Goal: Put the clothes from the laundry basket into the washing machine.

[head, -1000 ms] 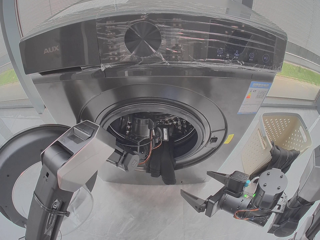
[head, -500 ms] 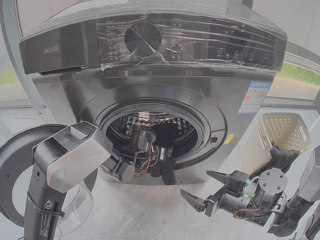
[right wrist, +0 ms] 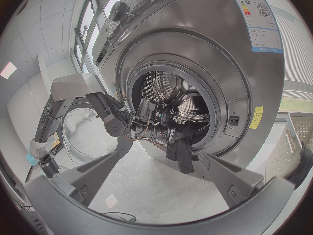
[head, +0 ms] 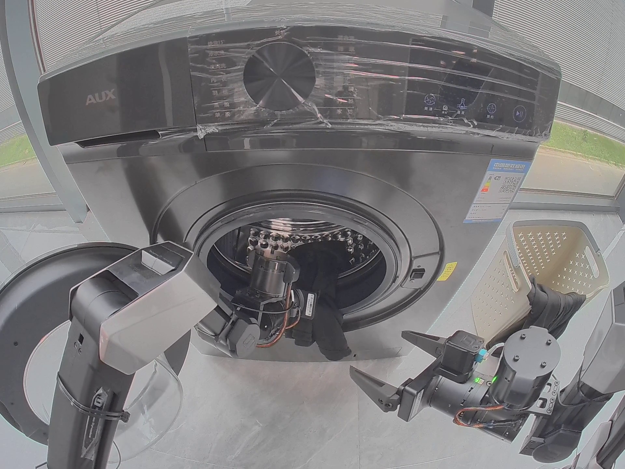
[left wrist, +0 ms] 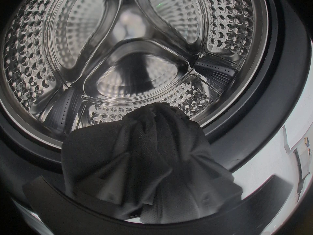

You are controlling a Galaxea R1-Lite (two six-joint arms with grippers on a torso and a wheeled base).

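Note:
The washing machine (head: 338, 164) stands with its door swung out, and its steel drum (left wrist: 130, 49) holds nothing at the back. A black garment (head: 325, 324) lies bunched on the drum's front rim and hangs down outside it. My left gripper (head: 309, 304) is at the drum mouth, open, with the garment (left wrist: 153, 160) lying between its spread fingers (left wrist: 42, 193). My right gripper (head: 381, 356) hangs open over the floor in front of the machine, holding nothing. The cream laundry basket (head: 560, 255) stands to the right with dark clothes (head: 550, 311) draped over its edge.
The round glass door (head: 39, 333) stands wide open to the left of the drum, close beside my left arm. Grey floor (head: 280, 412) lies in front of the machine. A railing and windows run behind it.
My left gripper has drawn back out of the drum and lower, to the rim. The black garment stays hanging over the rim. My right gripper has barely shifted.

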